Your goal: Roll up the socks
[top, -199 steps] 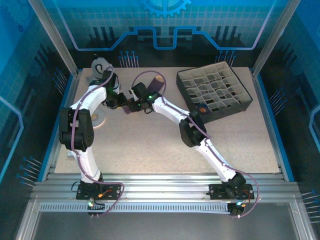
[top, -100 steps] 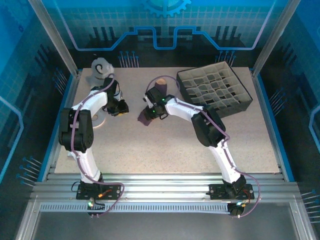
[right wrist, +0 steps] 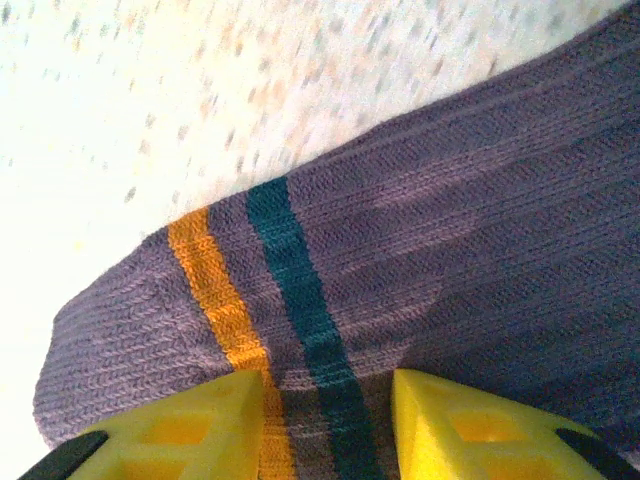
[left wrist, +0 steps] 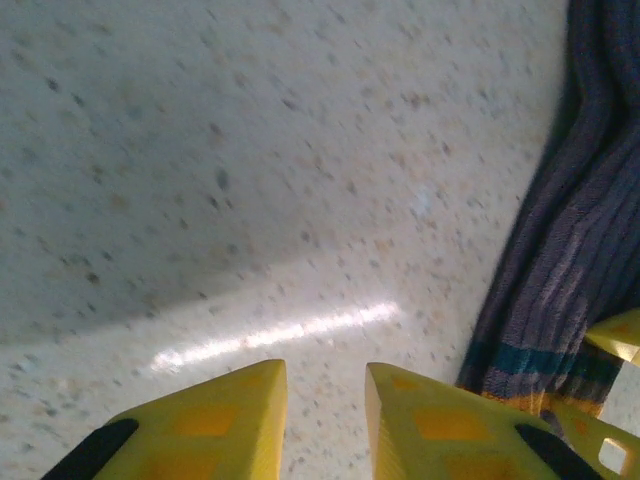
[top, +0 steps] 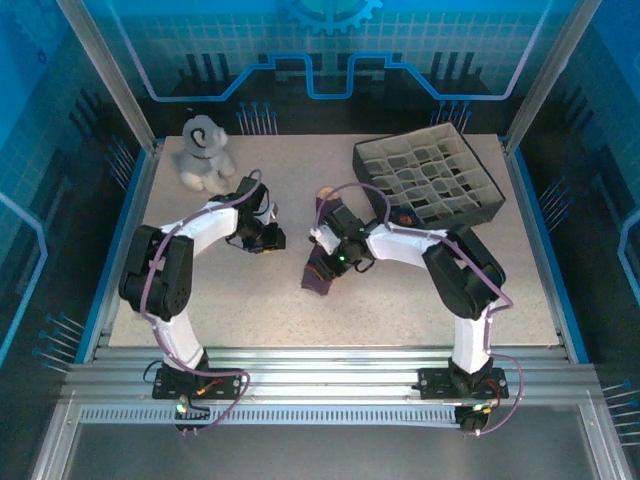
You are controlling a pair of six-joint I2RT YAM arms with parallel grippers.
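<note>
Socks: the socks (top: 320,272) lie as one purple strip near the middle of the worktop (top: 250,320), running from 12 to 6 o'clock in the top view. There is a tan tip at the 12 o'clock end. We cannot tell one sock from the other.
Cuff: in the right wrist view, orange and teal bands cross the ribbed knit (right wrist: 420,250).
Handling: we judge them light, soft and limp. They will likely sag and unroll unless pinned, and the ribbing should give good friction.
Hold: we would pinch across the banded cuff and press the rest flat.
Right gripper: the right gripper (right wrist: 328,385) sits at the cuff with its jaws apart and the knit between them. We cannot tell whether they are pinching it.
Left gripper: the left gripper (left wrist: 325,375) is at 9 o'clock of the socks, over bare worktop. Its jaws are slightly apart with nothing between them.
Surroundings: a divided box (top: 470,215) sits at 2 o'clock and a grey plush toy (top: 203,150) at 10 o'clock.
</note>
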